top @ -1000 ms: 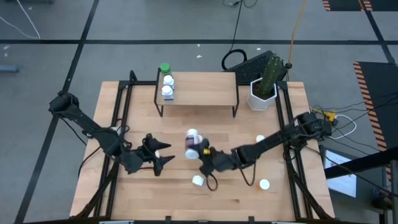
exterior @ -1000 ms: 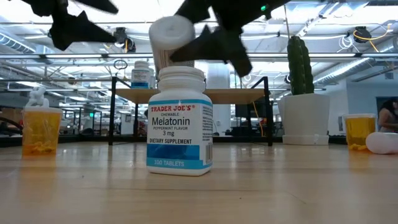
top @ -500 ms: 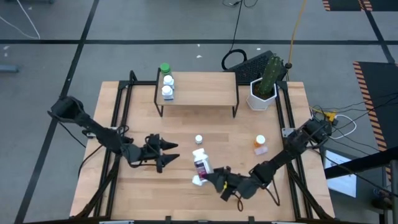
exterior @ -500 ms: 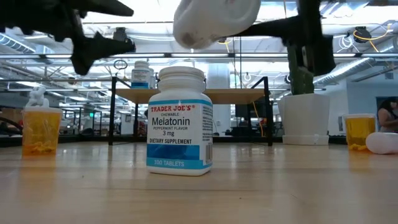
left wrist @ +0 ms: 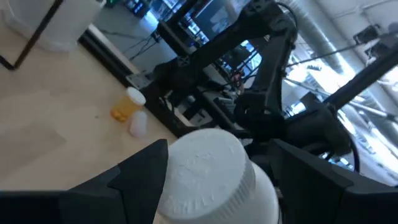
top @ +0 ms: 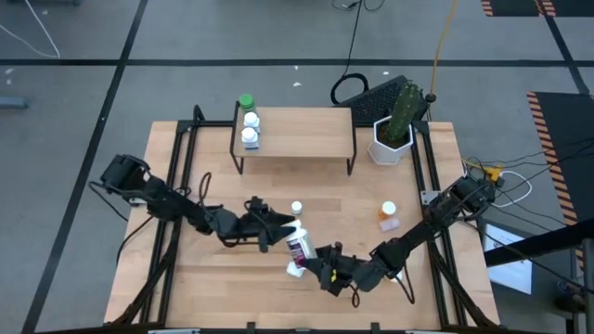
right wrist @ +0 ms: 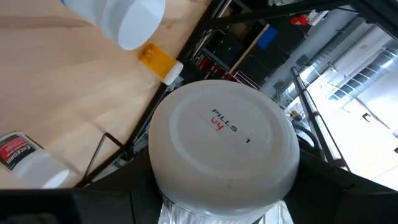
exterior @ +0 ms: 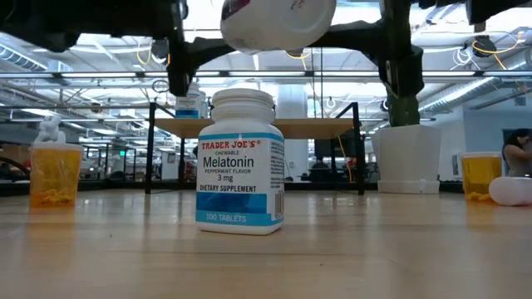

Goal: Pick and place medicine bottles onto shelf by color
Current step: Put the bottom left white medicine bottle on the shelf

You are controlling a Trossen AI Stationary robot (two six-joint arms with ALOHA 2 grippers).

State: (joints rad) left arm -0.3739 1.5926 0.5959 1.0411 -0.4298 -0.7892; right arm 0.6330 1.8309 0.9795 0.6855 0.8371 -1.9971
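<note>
A medicine bottle (top: 301, 247) with a white cap and a dark red label lies about level in the air over the table's middle, and my right gripper (top: 316, 267) is shut on it. In the low view this bottle (exterior: 277, 20) hangs above the melatonin bottle (exterior: 239, 163). My left gripper (top: 277, 229) is open, one finger on either side of the held bottle's cap (left wrist: 205, 167); whether the fingers touch it I cannot tell. The shelf (top: 306, 130) at the far middle carries a green-capped bottle (top: 246, 102) and two white-capped ones (top: 251, 128). My right gripper pinches the bottle's body at its base end (right wrist: 163, 180) between the two fingers. It comes about level from the table's near right, and the fingers lie along the bottle. The base (right wrist: 227, 140) faces my wrist, the cap points away, and the bottle is clear of the table.
A white-capped bottle (top: 297, 208) stands just beyond the held one, and the melatonin bottle (top: 295, 269) stands under it. An orange bottle (top: 388, 213) and a pale one (top: 390, 225) are at the right. A cactus pot (top: 393, 141) stands at the far right. Another orange bottle (exterior: 54, 174) is at the left.
My right gripper has carried the bottle toward the table's near edge and rolled, so the bottle now lies level; it has since kept still. My left gripper has gone toward the table's right edge and rolled, and its open fingers now flank the bottle's cap.
</note>
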